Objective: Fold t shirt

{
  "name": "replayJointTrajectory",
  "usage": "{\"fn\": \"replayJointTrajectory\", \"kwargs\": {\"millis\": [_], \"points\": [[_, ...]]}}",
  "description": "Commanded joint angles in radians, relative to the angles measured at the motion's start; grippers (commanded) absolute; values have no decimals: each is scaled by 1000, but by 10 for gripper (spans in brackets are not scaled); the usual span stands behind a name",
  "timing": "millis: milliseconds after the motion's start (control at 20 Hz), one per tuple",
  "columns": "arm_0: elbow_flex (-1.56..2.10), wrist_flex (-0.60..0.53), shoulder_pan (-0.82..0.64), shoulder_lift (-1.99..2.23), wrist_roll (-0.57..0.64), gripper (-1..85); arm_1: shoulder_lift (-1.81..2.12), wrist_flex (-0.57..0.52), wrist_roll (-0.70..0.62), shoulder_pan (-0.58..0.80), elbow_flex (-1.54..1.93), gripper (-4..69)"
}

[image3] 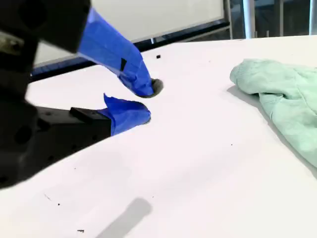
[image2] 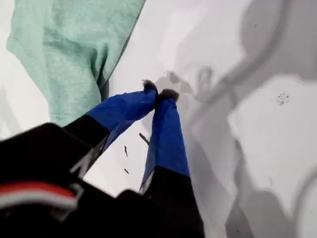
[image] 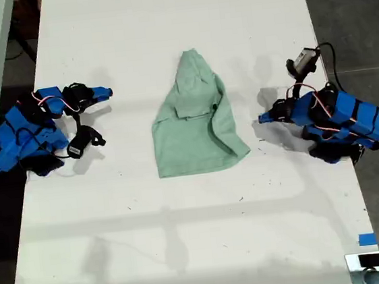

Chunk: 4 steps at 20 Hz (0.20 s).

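Exterior view shows the t shirt [image: 196, 122] bunched mid-bench [image: 186, 237], apart from both, my first pincer [image2: 159, 92] pinched closed on nothing and my second pincer [image3: 146, 101] narrowly parted, so a grab at that lumpy cloth could catch several layers and skew the fold.

A white table [image: 186, 237] – blue tape [image: 366, 239] at its edge, grey floor [image: 359, 15] beside
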Motion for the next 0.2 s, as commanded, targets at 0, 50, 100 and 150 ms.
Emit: {"fn": "replayJointTrajectory", "kwargs": {"millis": [0, 50, 100, 150], "points": [[41, -12, 5, 8, 0, 36, 15, 3, -2, -9, 55, 22], [41, -12, 5, 8, 0, 36, 15, 3, 2, -9, 55, 22], [41, -12, 5, 8, 0, 36, 15, 3, 3, -11, 55, 22], [41, -12, 5, 8, 0, 36, 15, 3, 5, -14, 55, 22]]}}
